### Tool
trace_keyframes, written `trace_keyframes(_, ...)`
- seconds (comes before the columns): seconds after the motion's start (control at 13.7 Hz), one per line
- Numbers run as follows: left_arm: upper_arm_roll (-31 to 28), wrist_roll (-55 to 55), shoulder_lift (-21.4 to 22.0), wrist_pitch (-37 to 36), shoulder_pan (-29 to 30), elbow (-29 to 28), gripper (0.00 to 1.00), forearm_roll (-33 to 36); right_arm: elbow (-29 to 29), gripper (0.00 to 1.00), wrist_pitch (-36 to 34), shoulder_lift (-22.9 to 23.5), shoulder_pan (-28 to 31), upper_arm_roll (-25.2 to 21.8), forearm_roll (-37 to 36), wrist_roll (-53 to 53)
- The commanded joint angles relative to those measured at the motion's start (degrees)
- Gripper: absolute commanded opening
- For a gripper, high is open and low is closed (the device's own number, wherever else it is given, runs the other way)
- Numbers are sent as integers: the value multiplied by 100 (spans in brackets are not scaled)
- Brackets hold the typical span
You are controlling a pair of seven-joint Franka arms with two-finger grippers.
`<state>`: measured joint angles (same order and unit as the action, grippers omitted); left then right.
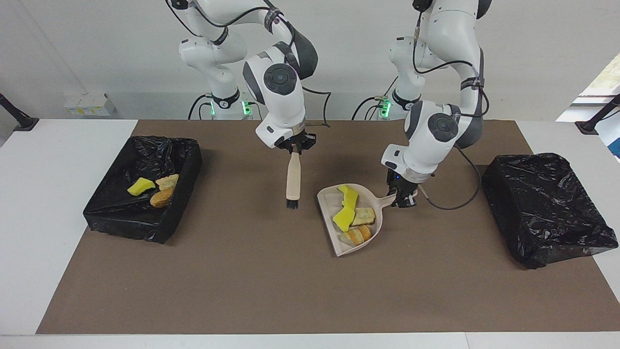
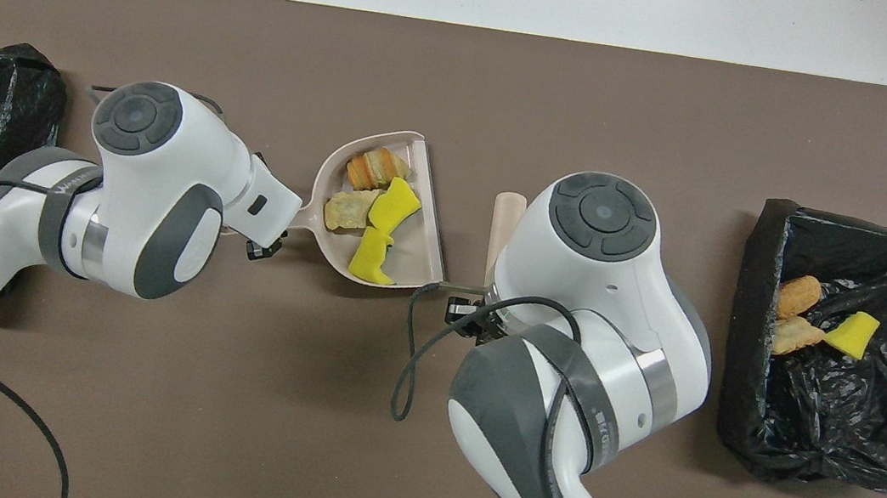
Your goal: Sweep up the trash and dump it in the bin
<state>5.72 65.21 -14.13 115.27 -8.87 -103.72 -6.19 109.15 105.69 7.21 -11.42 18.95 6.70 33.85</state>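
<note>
while held, brush [image 1: 293,181] bristles-down, upright

Yellow and bready trash [image 1: 353,219] in dustpan [image 1: 334,240], more in bin [image 1: 99,208]

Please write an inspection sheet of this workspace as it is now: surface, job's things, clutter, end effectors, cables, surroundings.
Surface: brown mat on a white table.
Job's things: four trash pieces in the dustpan; three in the open bin.
Clutter: closed black bag.
End effectors: left end effector shut on dustpan handle; right end effector shut on brush, lifted.
Cables: a loop hangs by the left arm.
Surroundings: white wall.
</note>
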Motion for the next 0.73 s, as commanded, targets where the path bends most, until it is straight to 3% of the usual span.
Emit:
trace_keyframes(0.0,70,526,51,-644,428,561,0,-268,544,0,277,-413,105,39,121,-299)
trace_keyframes(0.22,79,1386,199,-874,1052,616,0,-775,827,0,618,-554,35,47,174,-301)
trace_keyframes(0.44,79,2572,306,-1312,1894,607,0,-1558,827,0,892,-528,-430,48,867,-73)
trace_keyframes(0.66,87,3435,314,-1909,2545,799,0,-1631,1063,0,856,-449,-949,48,938,244)
